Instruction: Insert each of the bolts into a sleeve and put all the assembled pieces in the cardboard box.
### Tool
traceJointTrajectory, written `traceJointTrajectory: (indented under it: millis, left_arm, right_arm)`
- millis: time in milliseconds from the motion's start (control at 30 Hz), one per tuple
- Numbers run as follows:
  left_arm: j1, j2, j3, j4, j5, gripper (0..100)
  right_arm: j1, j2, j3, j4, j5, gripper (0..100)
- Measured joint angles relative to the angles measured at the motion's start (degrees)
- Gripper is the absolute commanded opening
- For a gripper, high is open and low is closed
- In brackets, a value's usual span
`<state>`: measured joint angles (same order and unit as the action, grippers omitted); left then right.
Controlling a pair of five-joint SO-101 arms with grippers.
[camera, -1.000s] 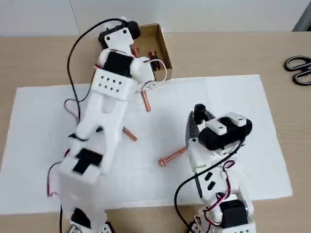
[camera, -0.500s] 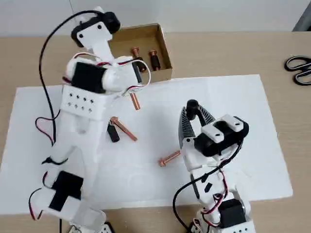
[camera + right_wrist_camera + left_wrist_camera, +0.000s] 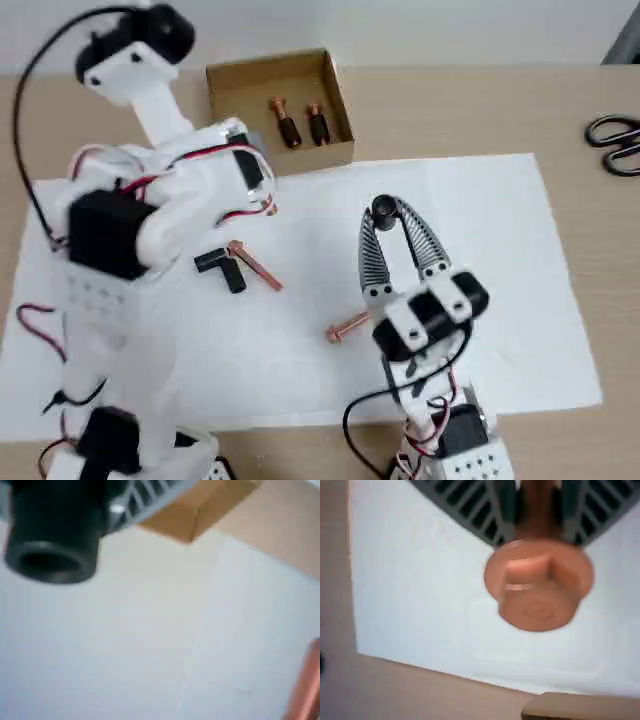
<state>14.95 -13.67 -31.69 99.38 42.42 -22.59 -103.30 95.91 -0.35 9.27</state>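
Jaws on both arms are clamped. The right gripper (image 3: 385, 218) holds a black sleeve (image 3: 382, 208) and the left gripper (image 3: 537, 500) holds a copper bolt (image 3: 538, 585).

Nearest the arm bases, a loose bolt (image 3: 350, 323) lies flat on a white paper sheet (image 3: 480, 230), just beside the right arm. Its long axis is slanted, with the head at the nearer, left end.

A little farther out and to the left, a second loose bolt (image 3: 256, 266) also lies flat and slanted, with its head at the farther, left end. A black sleeve (image 3: 234, 279) lies on the paper just beside that head.

Farther still, near the middle of the sheet, the right gripper's sleeve is seen end-on from above, so its long axis runs roughly up and down. In the right wrist view its open end faces the camera.

To the left, the clamped bolt's flanged hexagonal head points toward the left wrist camera. Its shank runs back between the ribbed grey fingers (image 3: 465, 505).

At the far edge of the sheet, an open cardboard box (image 3: 340, 95) sits on the table (image 3: 450, 110). Inside it, two assembled pieces (image 3: 284, 120) (image 3: 318, 122) lie side by side, their long axes running near to far. Each has its copper head at the far end and its black sleeve at the near end.

Black-handled scissors (image 3: 612, 143) lie on the table at the far right.
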Motion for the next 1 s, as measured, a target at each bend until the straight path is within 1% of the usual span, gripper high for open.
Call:
traceJointTrajectory:
  millis: [167, 233, 333, 467, 500, 567, 633, 733, 833, 1000]
  left_arm:
    - [0.0, -5.1, 0.0, 0.0, 0.0, 1]
    - [0.0, -7.0, 0.0, 0.0, -1.4, 1]
    - [0.0, -9.6, 0.0, -1.4, -7.5, 1]
    - [0.4, -10.6, 0.0, -6.9, -18.8, 1]
    - [1.3, -10.6, 0.0, -8.0, -21.0, 1]
    - [3.7, -10.7, 0.0, -9.4, -23.1, 1]
    - [7.1, -10.8, 0.0, -9.9, -23.5, 1]
    - [11.4, -11.9, 0.1, -10.3, -21.7, 1]
    - [12.7, -13.3, 2.2, -10.3, -20.7, 1]
    - [13.0, -14.5, 9.4, -11.0, -20.1, 1]
  right_arm:
    - [-4.7, 0.1, 0.0, -0.2, -0.5, 0.4]
    - [-5.5, 0.1, 0.0, -0.3, -0.7, 0.4]
    - [-6.0, 0.1, 0.0, -0.3, -0.9, 0.4]
    - [-5.8, 0.1, 0.0, -0.3, -0.9, 0.4]
    - [-5.8, 0.1, 0.0, -0.3, -0.9, 0.4]
    - [-5.8, 0.1, 0.0, -0.3, -0.9, 0.4]
    - [-6.0, 0.1, 0.0, -0.3, -0.9, 0.4]
    - [-6.0, 0.1, 0.0, -0.3, -0.9, 0.4]
    - [-6.0, 0.1, 0.0, -0.3, -0.9, 0.4]
    - [-6.0, 0.1, 0.0, 0.7, -0.9, 0.4]
